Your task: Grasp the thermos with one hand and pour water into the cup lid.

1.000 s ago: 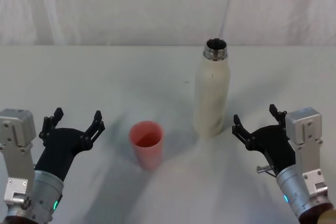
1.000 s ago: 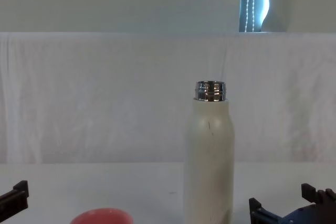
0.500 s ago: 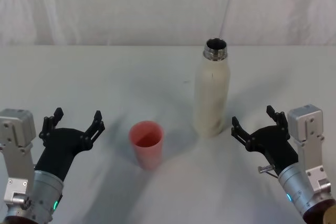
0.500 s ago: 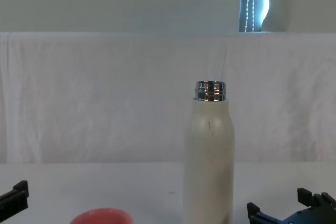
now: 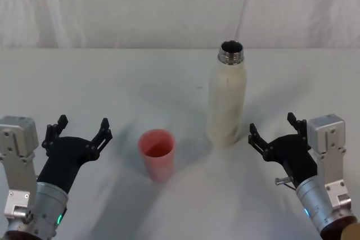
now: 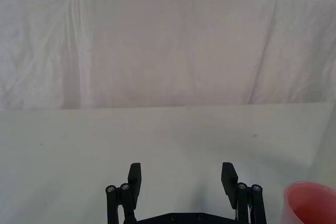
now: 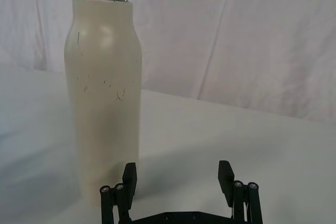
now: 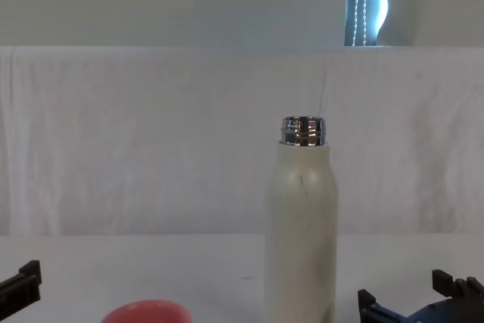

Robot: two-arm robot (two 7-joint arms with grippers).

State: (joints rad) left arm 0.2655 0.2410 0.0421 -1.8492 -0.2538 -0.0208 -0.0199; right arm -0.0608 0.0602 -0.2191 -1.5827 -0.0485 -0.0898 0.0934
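Thermos is seen upright on the white table, right of centre, neck uncapped and open at the top. Scuff marks are visible on its cream body in the right wrist view; from the chest view it is shown as the tallest item, steel neck shiny.

Cup lid is placed near and left of the thermos, apart from it, upright, mouth facing up. Only its rim is caught at the lower edge of the chest view and at the corner of the left wrist view.

Right gripper is held low, near and right of the thermos base, fingers spread apart, nothing gripped. No contact with the thermos is seen; in the right wrist view the bottle is offset to one side of the gap rather than between the fingers.

Left gripper is parked at the near left, well left of the cup lid, fingers likewise spread, nothing held.

White cloth backdrop is hung behind the table's far edge.
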